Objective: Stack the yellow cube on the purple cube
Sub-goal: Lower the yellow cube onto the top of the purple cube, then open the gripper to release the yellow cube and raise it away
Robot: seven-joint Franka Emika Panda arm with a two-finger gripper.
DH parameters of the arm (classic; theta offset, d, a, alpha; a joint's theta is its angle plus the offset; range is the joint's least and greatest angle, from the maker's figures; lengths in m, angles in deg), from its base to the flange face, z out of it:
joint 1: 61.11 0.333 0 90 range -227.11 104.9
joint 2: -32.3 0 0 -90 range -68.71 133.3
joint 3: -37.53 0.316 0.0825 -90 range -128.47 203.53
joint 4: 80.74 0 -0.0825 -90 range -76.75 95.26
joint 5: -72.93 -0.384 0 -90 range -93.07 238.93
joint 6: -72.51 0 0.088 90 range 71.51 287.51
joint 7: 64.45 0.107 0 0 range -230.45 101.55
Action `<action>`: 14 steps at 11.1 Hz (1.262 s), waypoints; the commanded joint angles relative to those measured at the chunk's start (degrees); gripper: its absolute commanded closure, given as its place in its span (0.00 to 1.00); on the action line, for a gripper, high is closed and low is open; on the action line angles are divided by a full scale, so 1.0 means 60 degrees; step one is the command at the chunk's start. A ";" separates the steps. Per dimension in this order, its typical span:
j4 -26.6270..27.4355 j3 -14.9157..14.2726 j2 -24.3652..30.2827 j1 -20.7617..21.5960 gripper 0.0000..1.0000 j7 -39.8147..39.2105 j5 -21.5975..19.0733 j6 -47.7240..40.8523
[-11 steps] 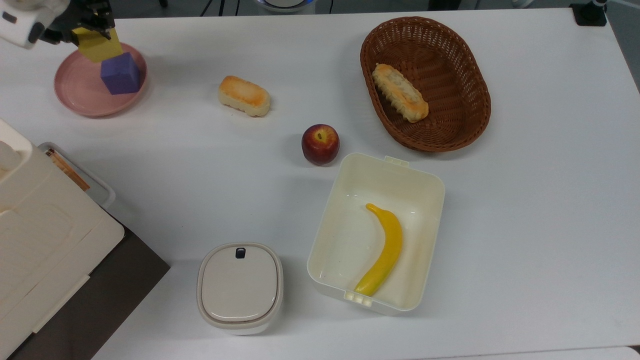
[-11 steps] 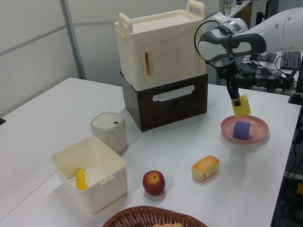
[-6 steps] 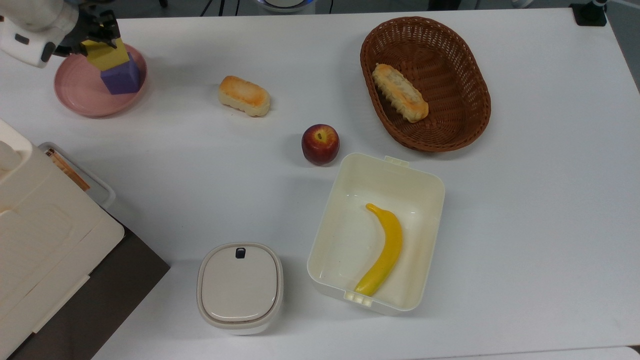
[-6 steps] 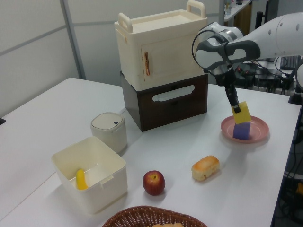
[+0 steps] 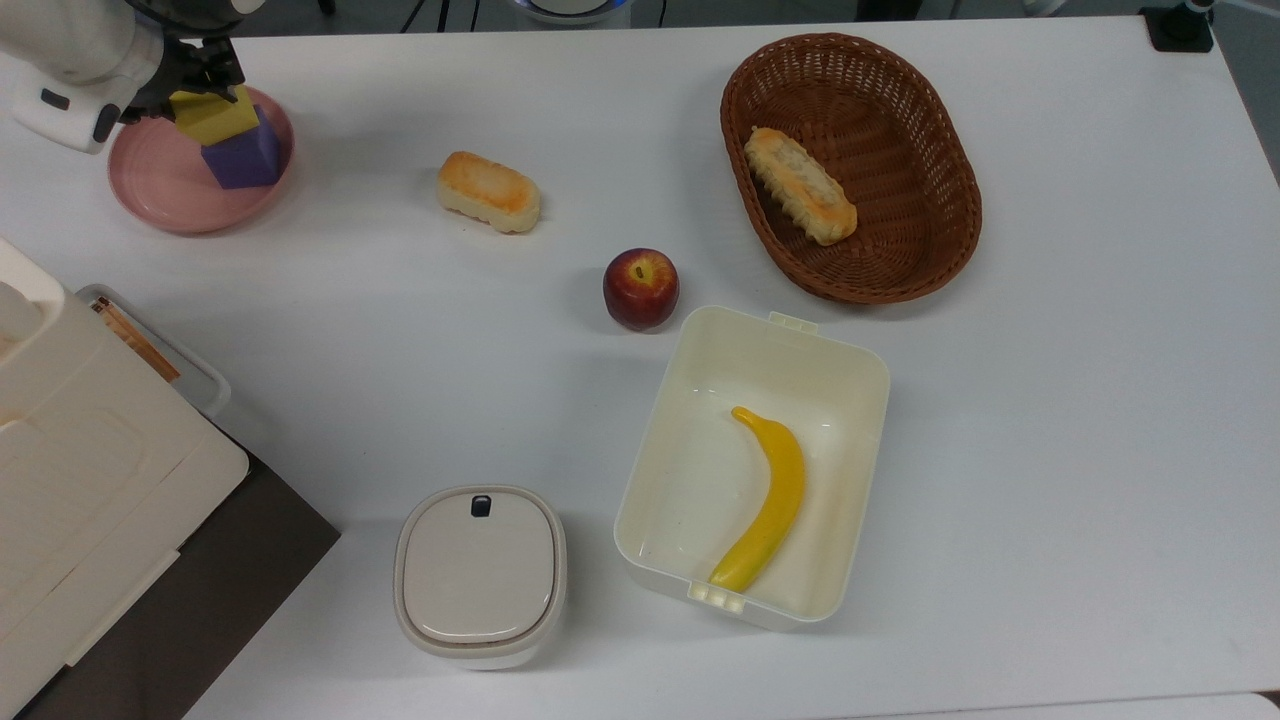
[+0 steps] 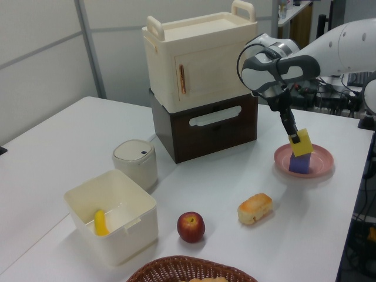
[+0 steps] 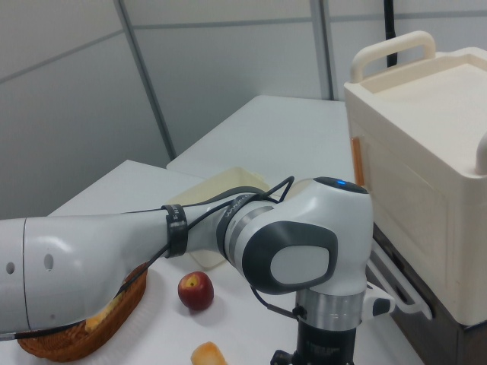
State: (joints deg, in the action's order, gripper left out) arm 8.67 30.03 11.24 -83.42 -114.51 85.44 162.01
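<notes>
yellow cube (image 5: pixel 212 114): a matt, unshiny surface was shown, held in the claw.
purple cube (image 5: pixel 245 160): a matt, smooth face was seen just below the claw.
plate (image 5: pixel 160 190): smooth pink ware with a soft sheen was seen under the claw.
basket (image 5: pixel 935 230): rough brown wicker was seen, well apart from the claw.
open box (image 5: pixel 860 400): smooth cream plastic, faintly glossy, was seen.
table (image 5: pixel 1050 450): a smooth white matt top was seen.

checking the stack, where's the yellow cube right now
In the top view's upper left, the yellow cube sits tilted on the purple cube over the pink plate, held by the gripper.
</notes>
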 commanded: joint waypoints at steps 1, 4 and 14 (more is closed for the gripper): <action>-0.0019 -0.0009 0.0110 0.0028 0.11 -0.0095 0.0171 -0.0077; -0.0049 -0.0024 0.0197 0.0057 0.04 -0.0080 0.0332 -0.0136; -0.1454 0.0138 0.0841 0.2529 0.00 0.5613 -0.0632 -0.0604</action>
State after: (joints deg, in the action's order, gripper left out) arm 0.98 31.36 14.52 -72.52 -89.04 84.81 159.85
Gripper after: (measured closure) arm 0.000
